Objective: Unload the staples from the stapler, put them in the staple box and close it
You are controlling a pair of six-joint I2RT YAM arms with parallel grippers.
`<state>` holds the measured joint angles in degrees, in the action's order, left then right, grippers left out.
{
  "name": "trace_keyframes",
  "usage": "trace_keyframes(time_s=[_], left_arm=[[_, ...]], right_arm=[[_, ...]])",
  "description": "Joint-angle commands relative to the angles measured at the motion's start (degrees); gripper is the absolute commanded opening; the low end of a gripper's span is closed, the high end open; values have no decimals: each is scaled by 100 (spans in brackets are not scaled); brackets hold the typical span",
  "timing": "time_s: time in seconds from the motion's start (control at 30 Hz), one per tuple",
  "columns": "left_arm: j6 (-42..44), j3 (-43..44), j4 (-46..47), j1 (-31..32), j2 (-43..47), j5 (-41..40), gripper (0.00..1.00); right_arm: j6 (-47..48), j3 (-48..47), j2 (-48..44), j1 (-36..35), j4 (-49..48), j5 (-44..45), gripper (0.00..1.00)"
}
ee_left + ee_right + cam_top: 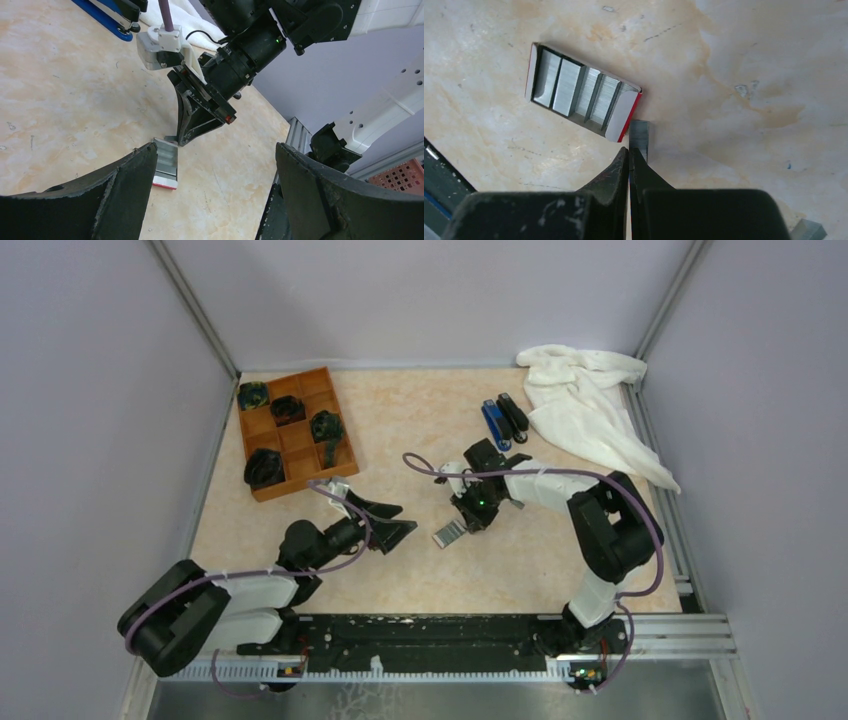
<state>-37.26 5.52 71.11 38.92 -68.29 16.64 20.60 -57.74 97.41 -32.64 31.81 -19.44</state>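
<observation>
Tray [300,487]: 10 o'clock on the table [400,580].
Cloth [590,410]: table's 2 o'clock.
Stapler [514,417]: 9 o'clock of cloth, second stapler [492,425] at its 9 o'clock.
Box [449,533]: 7 o'clock of stapler, mid-table.
Staples [639,136]: on table, just beside box.

Top view overhead, far; wrist views close, low; all share staple box [583,100].

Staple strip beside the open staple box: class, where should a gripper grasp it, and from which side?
Probably pinch the staple strip across its two long sides, descending from above: it lies flat on the table, narrow, and its end near the staple box is crowded.
</observation>
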Motion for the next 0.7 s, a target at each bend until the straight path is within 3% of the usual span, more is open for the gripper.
trace_keyframes(time_s=[0.0, 0.27, 0.43, 0.67], left_arm=[[124, -54, -272, 46, 239, -118, 93], [8, -53, -780, 46, 551, -178, 93], [-225, -1, -995, 52, 544, -147, 92], [-610, 242, -387, 192, 12, -126, 92]], right_arm=[[69, -15, -105, -163, 192, -477, 0], [-228, -23, -217, -228, 195, -524, 0], [-398, -24, -588, 120, 134, -605, 0], [-637, 1, -1275, 727, -37, -1979, 0]])
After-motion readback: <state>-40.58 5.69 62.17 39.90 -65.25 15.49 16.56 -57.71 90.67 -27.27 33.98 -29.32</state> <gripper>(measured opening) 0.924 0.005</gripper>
